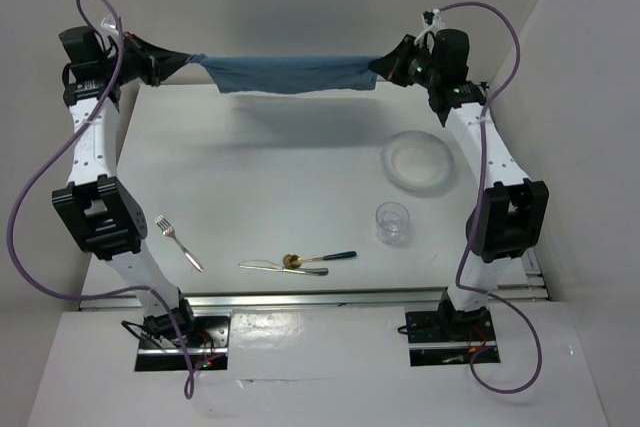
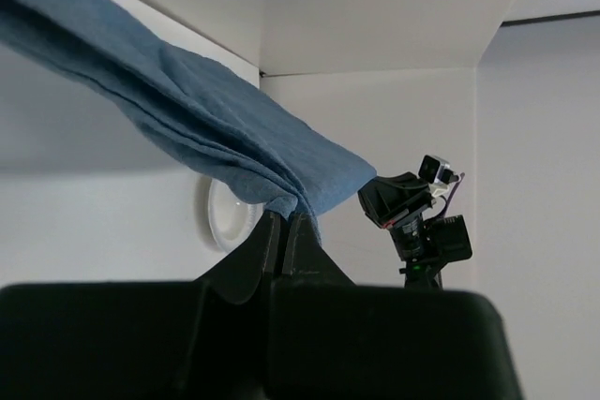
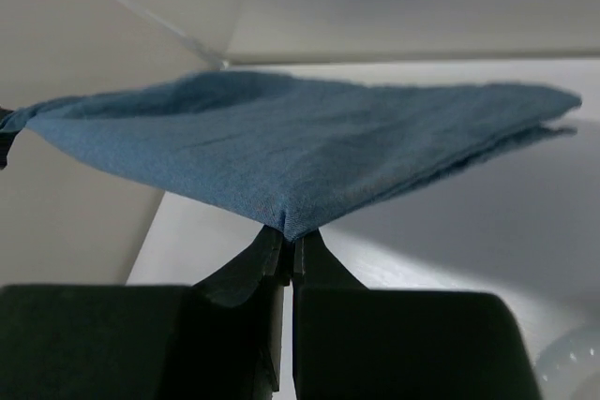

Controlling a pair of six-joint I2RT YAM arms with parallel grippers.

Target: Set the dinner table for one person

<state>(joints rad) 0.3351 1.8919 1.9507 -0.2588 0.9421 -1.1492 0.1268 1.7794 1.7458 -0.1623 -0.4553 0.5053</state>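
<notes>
While the blue placemat hangs stretched in the air, each arm has one end of it. The left pincer is pressed together on one bunched corner. The right pincer is clamped on the opposite end, with the folded edge of the fabric nipped between its fingers. Between the two pincers the cloth runs as a taut, slightly sagging band, gathered into folds where each one bites it.

Beneath both pincers, well clear of the cloth, lies the dinner table, white and matte, with the cloth's shadow on its far part. Down from the right pincer and a little toward that arm's base sits a clear round plate. Closer to the base again, a drinking glass stands upright. Well down from the left pincer, beside that arm's elbow, a fork lies flat. Midway between the arms, toward the near edge, a knife and a dark-handled spoon lie together; whether they touch I cannot tell.
</notes>
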